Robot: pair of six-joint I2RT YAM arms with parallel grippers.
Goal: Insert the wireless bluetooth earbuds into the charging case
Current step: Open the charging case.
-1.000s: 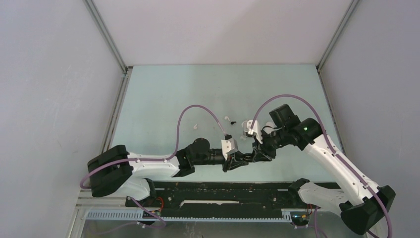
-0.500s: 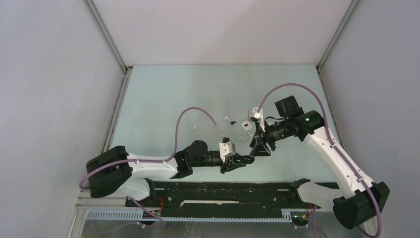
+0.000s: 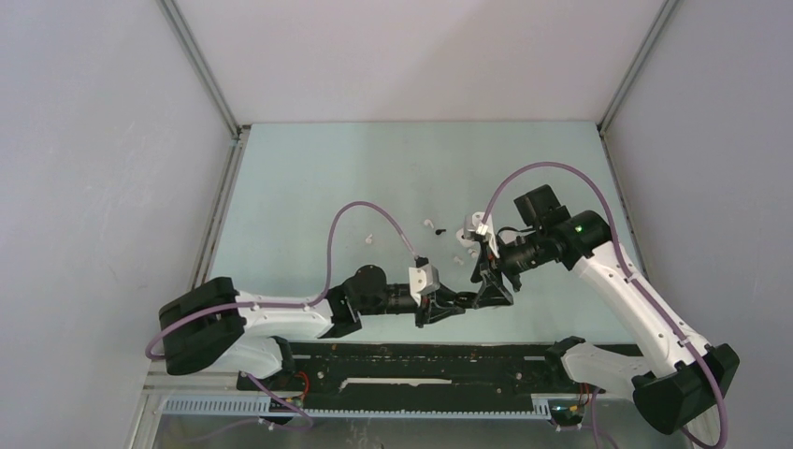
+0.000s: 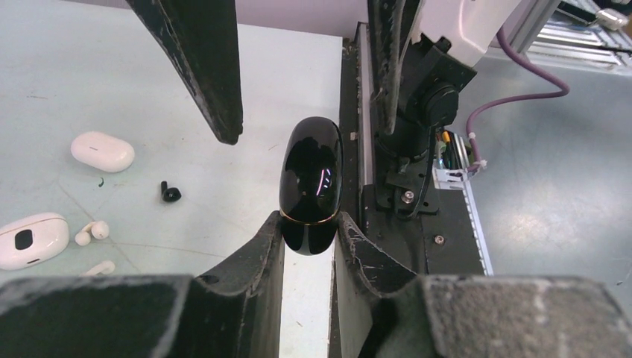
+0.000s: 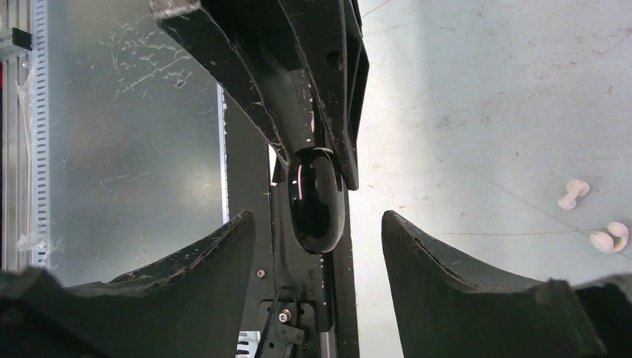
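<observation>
- Two grippers meet above the near edge of the pale green table top (image 3: 309, 187). The left gripper (image 4: 309, 233) is clamped on one end of a glossy black oval charging case (image 4: 311, 175) and holds it off the surface.
- We find the right gripper (image 5: 319, 224) with its jaws apart, one on each side of the black case's free end. Neither jaw touches the case, as far as we can see.
- The wireless bluetooth earbuds lie loose on the table, all on the side of the black case away from the arm bases. A stubby black earbud (image 4: 171, 195) is the closest to it, and the small white stemmed earbuds (image 4: 91, 233) lie farther out.
- On that same side of the black case lie a smooth white closed case (image 4: 103, 151) and a second white case with a dark mark (image 4: 30, 240).
- Progress, in our judgement, is at an early stage. No earbud is seated and neither gripper carries one. The black case appears shut, with its thin gold seam unbroken.
- What remains, as we judge it, is to open the lid, then pick up each earbud and seat it.
- The inside of the black case is hidden.
- We cannot tell which earbuds belong to it.
- The marked white case is cut off by the frame edge, and we cannot say whether it is open.
- In the overhead view the earbuds are too small to count.
</observation>
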